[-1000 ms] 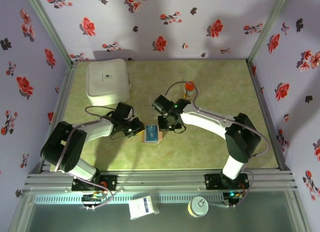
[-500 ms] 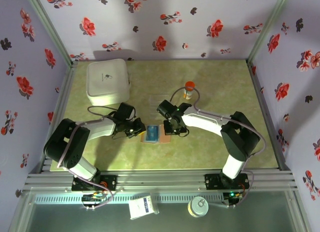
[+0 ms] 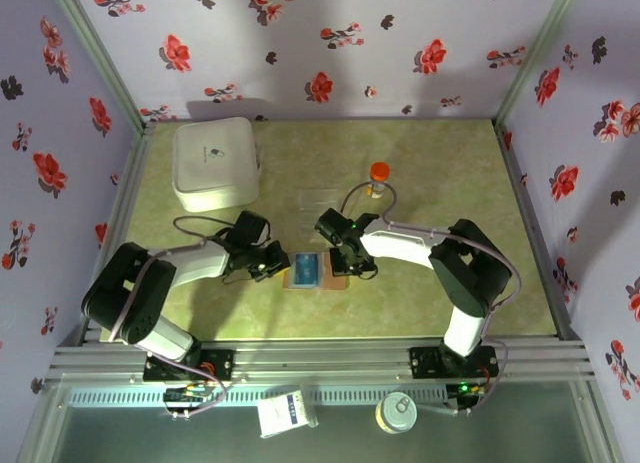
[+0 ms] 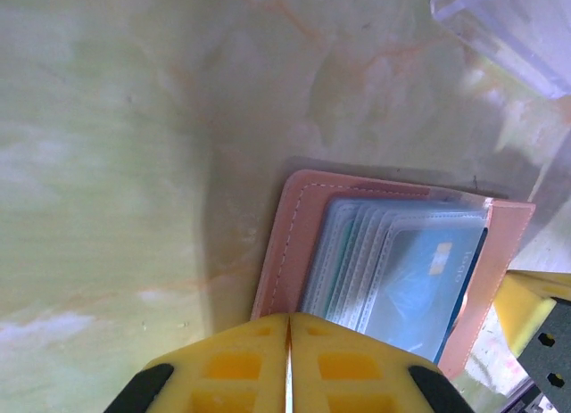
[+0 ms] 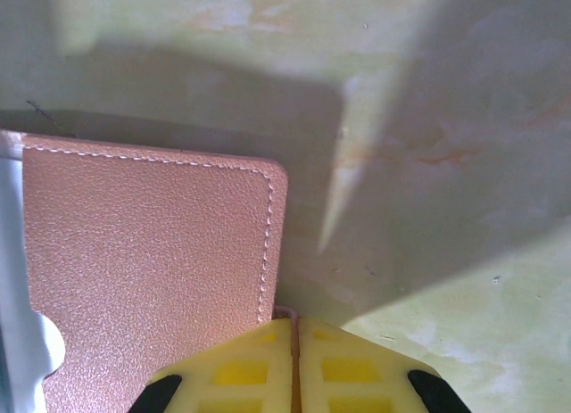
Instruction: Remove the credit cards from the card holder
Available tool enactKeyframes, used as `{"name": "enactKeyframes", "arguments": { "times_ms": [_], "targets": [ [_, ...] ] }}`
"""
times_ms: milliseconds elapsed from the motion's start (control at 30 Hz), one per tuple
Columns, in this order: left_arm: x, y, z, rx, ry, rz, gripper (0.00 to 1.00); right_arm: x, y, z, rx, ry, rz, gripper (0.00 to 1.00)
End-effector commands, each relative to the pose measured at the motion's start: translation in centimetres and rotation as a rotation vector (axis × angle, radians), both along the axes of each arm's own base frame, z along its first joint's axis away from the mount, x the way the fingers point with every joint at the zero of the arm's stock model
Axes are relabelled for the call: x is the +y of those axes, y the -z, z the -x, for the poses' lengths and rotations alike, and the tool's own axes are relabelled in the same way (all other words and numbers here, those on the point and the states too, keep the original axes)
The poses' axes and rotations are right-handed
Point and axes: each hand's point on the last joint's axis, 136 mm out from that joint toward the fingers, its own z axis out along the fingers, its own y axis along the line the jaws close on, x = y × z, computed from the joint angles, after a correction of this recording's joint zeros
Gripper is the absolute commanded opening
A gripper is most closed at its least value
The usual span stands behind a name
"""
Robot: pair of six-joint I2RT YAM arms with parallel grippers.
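Left arm (image 3: 195, 261) and right arm (image 3: 410, 245), white and black
White links, black joints; thin grey cables along each; left gripper (image 4: 287, 322) and right gripper (image 5: 295, 324) carry yellow fingers with square recesses.
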Motion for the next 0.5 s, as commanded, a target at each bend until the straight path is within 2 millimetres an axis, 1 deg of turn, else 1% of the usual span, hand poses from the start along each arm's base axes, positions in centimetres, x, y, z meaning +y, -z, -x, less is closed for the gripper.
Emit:
{"name": "enactKeyframes", "arguments": {
  "times_ms": [0,167,300,467],
  "targets": [
    [0.2,0.1,0.8,0.014,-0.013,-0.008,0.08,-1.2,1.1,0.2,0.004,-0.008,0.057,0.07],
    [0.5,0.8,1.1,0.019,-0.02,-0.025,0.08,-1.4,1.4,0.4,0.013,-0.008,0.065,0.07],
    [0.8,1.3,1.3,0.034,-0.033,-0.037,0.08,-2.1,1.5,0.4,0.011,0.003,0.097,0.11],
    [1.3,1.7,1.5,0.043,-0.039,-0.063,0.08,-2.9,0.9,0.4,-0.008,0.026,0.115,0.18]
  ]
}}
